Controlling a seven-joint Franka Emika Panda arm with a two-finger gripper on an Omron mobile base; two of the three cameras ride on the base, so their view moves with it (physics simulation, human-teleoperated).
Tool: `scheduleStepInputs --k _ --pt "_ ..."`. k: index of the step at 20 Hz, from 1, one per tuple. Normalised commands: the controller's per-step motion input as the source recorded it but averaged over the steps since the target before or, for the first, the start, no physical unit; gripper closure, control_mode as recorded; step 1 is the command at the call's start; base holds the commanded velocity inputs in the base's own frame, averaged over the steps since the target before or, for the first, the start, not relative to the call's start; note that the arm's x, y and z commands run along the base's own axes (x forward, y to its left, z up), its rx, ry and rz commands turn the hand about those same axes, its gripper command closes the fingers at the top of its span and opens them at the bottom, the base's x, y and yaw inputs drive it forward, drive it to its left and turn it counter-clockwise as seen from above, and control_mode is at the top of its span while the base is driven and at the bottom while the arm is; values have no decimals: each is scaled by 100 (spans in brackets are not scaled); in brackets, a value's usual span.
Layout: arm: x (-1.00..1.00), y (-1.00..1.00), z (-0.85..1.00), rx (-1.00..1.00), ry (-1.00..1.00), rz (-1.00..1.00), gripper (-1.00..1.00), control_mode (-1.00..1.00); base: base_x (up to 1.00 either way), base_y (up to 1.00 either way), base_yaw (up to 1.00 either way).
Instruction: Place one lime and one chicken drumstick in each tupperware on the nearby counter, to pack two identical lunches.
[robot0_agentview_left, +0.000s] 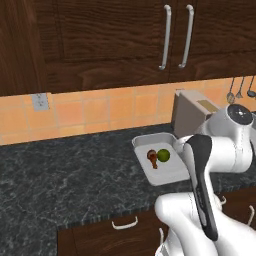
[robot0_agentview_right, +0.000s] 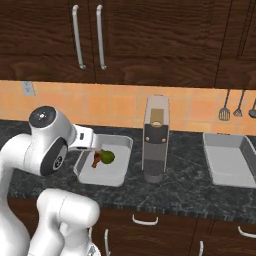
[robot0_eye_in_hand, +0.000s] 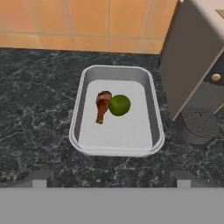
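Counter (robot0_agentview_right: 190, 187) carries two tupperware trays: left tray (robot0_eye_in_hand: 154, 114) holds chicken drumstick (robot0_eye_in_hand: 103, 106) touching lime (robot0_eye_in_hand: 119, 105); right tray (robot0_agentview_right: 227, 162) sits beyond coffee machine (robot0_agentview_right: 155, 145). Gripper (robot0_eye_in_hand: 111, 183) hovers above left tray, fingertips (robot0_eye_in_hand: 39, 183) wide apart, gripping nothing.

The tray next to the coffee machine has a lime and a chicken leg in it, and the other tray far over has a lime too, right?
Not quite. The far tray is empty in the right base view. The near tray does hold the lime and drumstick.
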Motion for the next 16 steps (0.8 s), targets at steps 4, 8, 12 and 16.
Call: scheduleStepInputs --k 4,8,12,16 --pt "-52 17 -27 -12 1 0 -100 100 -23 0 0" --pt "0 0 0 0 0 0 -100 100 -89 -69 -13" --pt "0 0 0 0 0 0 -100 100 -59 -100 -7" --pt "0 0 0 0 0 0 -100 100 -2 -100 -4"
